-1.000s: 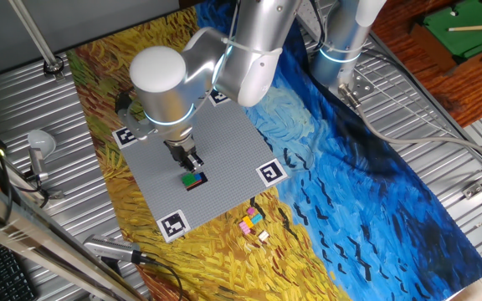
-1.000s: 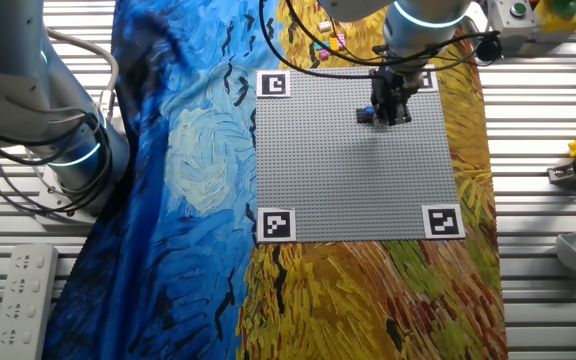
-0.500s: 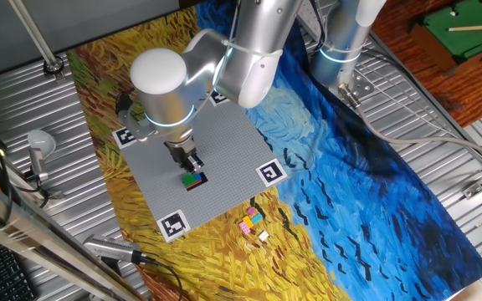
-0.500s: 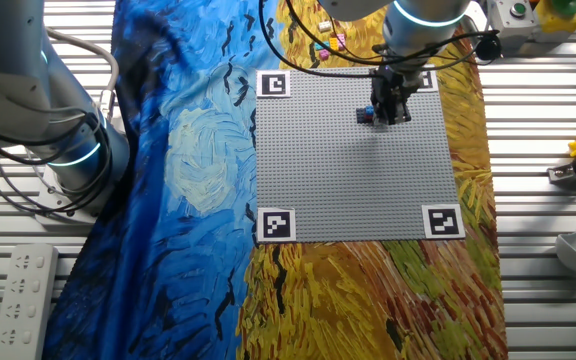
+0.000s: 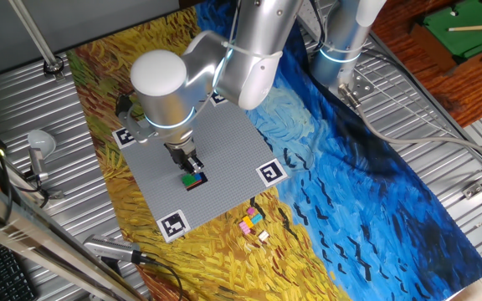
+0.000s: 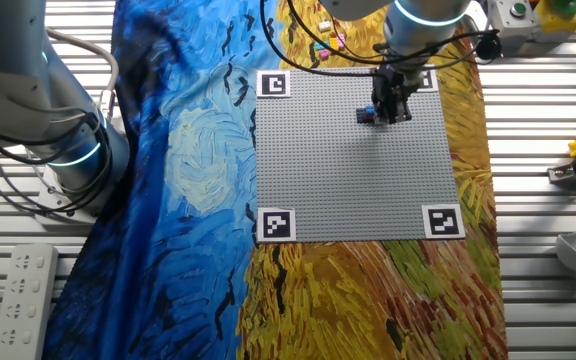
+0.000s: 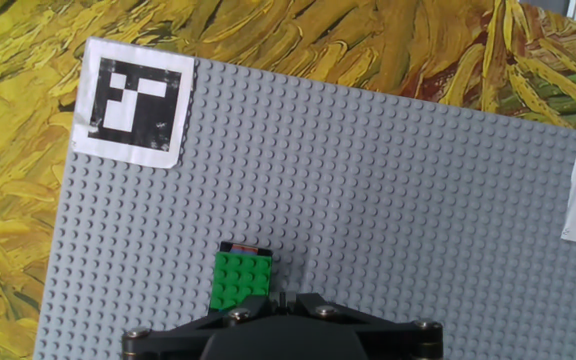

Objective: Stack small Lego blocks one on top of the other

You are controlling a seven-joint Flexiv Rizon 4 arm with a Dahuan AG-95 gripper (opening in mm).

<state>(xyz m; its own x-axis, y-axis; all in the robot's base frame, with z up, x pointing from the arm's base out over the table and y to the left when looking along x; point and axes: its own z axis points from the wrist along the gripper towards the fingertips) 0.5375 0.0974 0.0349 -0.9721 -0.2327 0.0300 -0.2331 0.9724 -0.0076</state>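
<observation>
In the fixed view from the yellow side, going left to right, we meet first the large grey studded baseplate (image 5: 195, 171), lying flat on the painted cloth with black-and-white tags at its corners, probably so the cameras can locate it. Near its middle sits a small green studded brick (image 5: 193, 178) on top of a red one whose edge peeps out beneath: a short stack, pressed onto the plate so it cannot slide. The black two-finger gripper (image 5: 191, 162) hangs directly over that stack, pointing straight down, which suits pushing a brick home. Its fingers are drawn together; in the hand view only the black gripper body shows, at the green brick's near edge. Further right, off the plate on the cloth, lie the loose small bricks in pink, yellow and white (image 5: 253, 222), apparently the supply awaiting their turn.
</observation>
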